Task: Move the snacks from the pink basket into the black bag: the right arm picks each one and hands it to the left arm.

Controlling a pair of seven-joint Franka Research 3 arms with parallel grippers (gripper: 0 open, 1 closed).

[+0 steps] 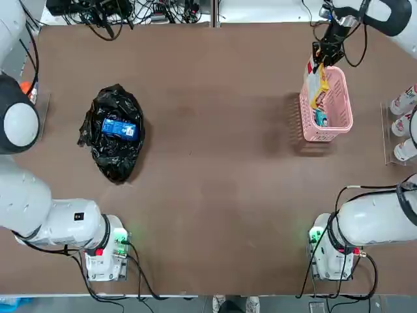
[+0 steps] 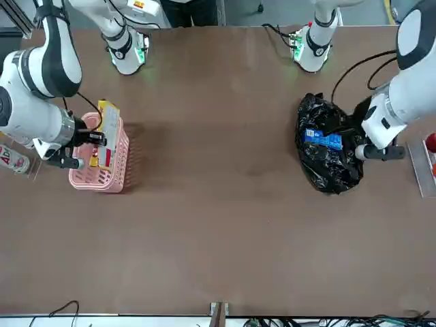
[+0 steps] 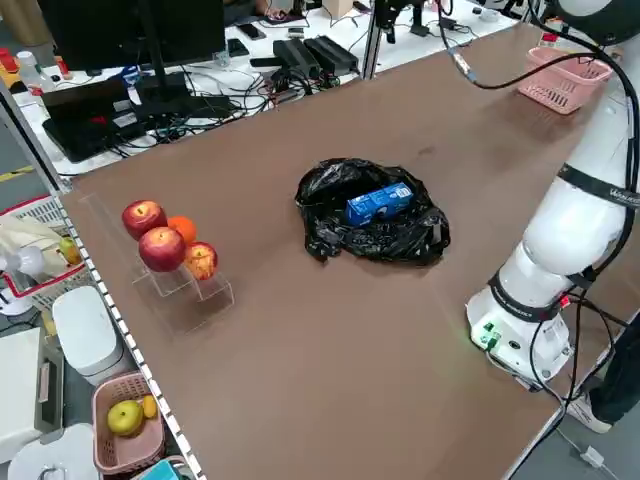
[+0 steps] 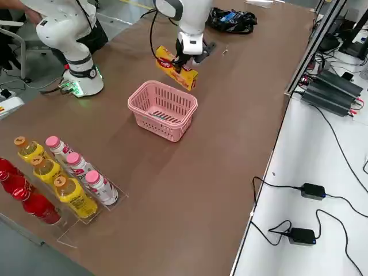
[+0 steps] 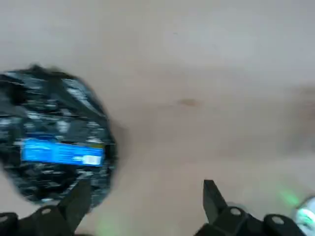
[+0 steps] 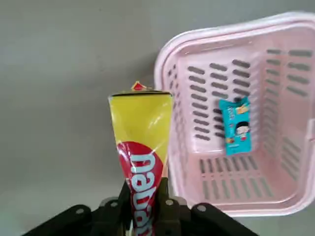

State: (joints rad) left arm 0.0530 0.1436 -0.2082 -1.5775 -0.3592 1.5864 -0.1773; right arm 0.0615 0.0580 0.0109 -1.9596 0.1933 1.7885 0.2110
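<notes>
Right now the right tool point(image 6: 143, 209) is clamped around the middle of the yellow packet point(image 6: 141, 147), whose red logo shows just above the fingers. It holds the packet raised above the desk point(image 1: 215, 163), over the far rim of the pink basket point(image 1: 339, 107) and leaning out past it, the packet hanging slantwise in the right side view. Inside the basket, the small teal packet point(image 6: 235, 126) lies flat on the bottom, close to one lattice wall. Beyond the basket, at the robot's right edge of the desk, a clear rack holds bottles point(image 4: 69, 178) with pink, orange and red caps. Well apart, across the desk on the robot's left, the black bag point(image 1: 114, 134) lies crumpled, and the blue packet point(image 1: 119, 128) rests on top of it in plain sight. The left tool point(image 5: 142, 206) hovers near the bag on its outer side, fingers spread apart and gripping nothing. At the left edge of the desk, a clear stand carries red and orange fruits point(image 3: 165, 245).
</notes>
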